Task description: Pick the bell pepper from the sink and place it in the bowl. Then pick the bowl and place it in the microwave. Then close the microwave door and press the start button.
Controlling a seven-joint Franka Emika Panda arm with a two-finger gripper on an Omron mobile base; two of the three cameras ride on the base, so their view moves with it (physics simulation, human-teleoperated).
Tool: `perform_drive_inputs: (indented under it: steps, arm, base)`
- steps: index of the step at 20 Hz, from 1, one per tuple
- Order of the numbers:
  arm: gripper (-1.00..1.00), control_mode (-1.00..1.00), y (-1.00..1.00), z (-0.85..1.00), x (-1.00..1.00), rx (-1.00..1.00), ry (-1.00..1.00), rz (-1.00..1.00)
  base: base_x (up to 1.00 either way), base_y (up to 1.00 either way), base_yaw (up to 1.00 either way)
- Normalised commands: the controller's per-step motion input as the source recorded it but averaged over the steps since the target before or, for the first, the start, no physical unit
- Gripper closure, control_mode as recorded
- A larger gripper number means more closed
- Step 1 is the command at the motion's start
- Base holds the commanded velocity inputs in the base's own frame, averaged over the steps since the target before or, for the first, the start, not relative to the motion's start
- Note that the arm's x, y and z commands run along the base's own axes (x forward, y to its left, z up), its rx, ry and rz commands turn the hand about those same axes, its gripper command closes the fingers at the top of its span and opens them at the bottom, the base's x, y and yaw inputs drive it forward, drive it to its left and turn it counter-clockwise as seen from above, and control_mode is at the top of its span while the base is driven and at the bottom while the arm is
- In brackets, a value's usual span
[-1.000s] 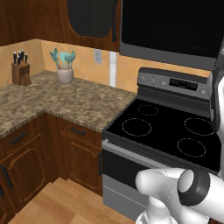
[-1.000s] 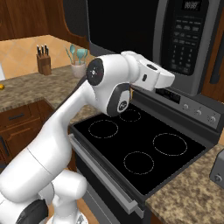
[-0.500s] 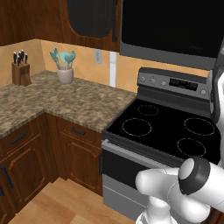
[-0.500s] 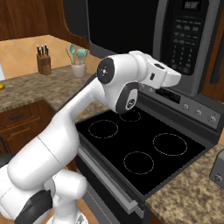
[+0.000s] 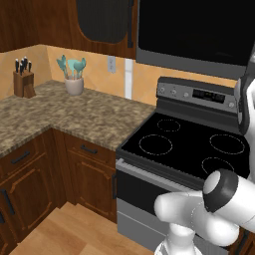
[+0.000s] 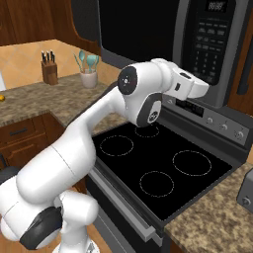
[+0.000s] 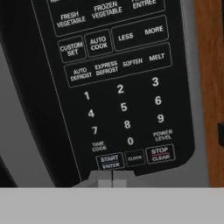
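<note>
Microwave [image 6: 163,34] above stove [image 6: 163,173], knife block [image 5: 23,82] far left

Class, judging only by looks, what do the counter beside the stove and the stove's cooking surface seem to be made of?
The counter looks like polished granite: mottled brown and grey speckles, though laminate could look alike. The stove's cooking surface seems smooth black glass: flat, with thin white burner rings.

White arm [image 6: 99,128] is reaching over the black stovetop [image 6: 163,173] toward the microwave [image 6: 163,39] keypad [image 6: 210,39]; the microwave door [image 6: 136,29] is sitting shut.
</note>
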Motion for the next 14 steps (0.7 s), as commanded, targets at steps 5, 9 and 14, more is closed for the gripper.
perform_drive_inputs:
  steps: [5,9,14]
  arm:
    - [1.00,-1.00,-0.10,-0.07,0.13,0.00,0.00,0.00]
    - [1.00,-1.00,-0.08,-0.10,0.06,0.00,0.00,0.00]
    - [1.00,-1.00,-0.01,-0.06,0.09,0.00,0.00,0.00]
  base:
    - [0.00,0.00,0.00]
    - [0.00,0.00,0.00]
    - [0.00,0.00,0.00]
